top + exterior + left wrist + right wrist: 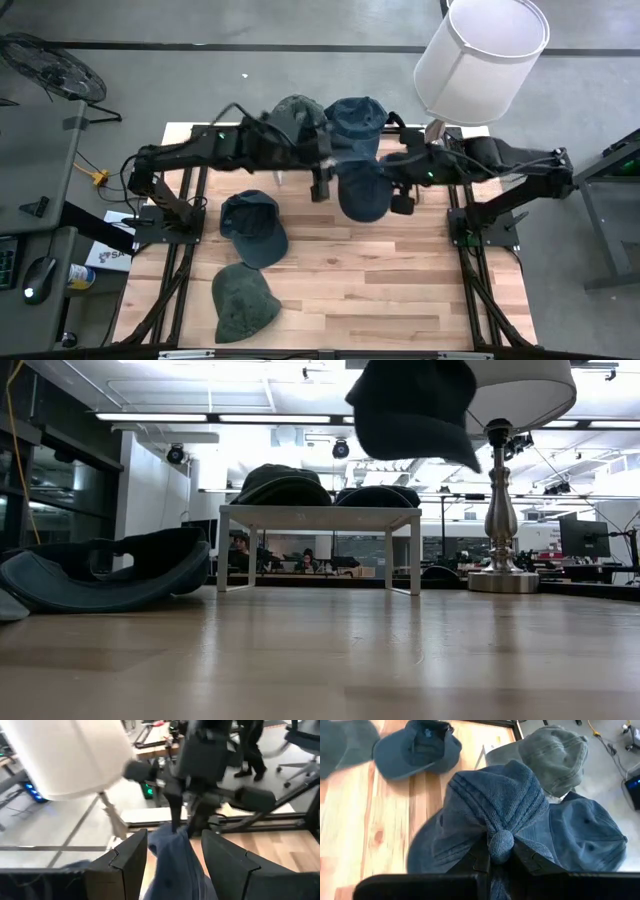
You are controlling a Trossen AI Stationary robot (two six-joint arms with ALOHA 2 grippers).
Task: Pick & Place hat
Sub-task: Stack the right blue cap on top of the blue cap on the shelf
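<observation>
**Blue cap lifted in right tool, both arms meeting near the rack**

Pinched at its crown button, the blue cap (495, 815) fills the right wrist view; the right tool (501, 854) has its fingers pressed together on the fabric around that button. From above, this cap (362, 190) hangs clear of the counter (400, 290), just in front of the small white rack (318, 518) near the counter's far edge. Low view confirms: the cap (415, 405) is well above the wood, nothing under it.

Left tool (172, 852): fingers spread, one on each side of the hanging blue fabric (175, 865). Cannot tell if either finger touches it. From above, the left tool (320, 178) sits just beside the cap on its left.

Rack holds two caps already: an olive cap (296, 118) and a dark blue cap (354, 122), side by side. Two caps lie on the counter: a navy cap (252, 228) near the middle left, a green cap (242, 302) toward the near-left corner. A lamp (480, 55) stands at the far-right corner.

Step, as judged: carry phase, cap picked, not yet placed. Could be a handover to the left arm or a placement on the rack; not decidable. Next move calls for a firm hold by whichever tool takes the cap before the other lets go, and clearance over the two caps already on the rack.
</observation>
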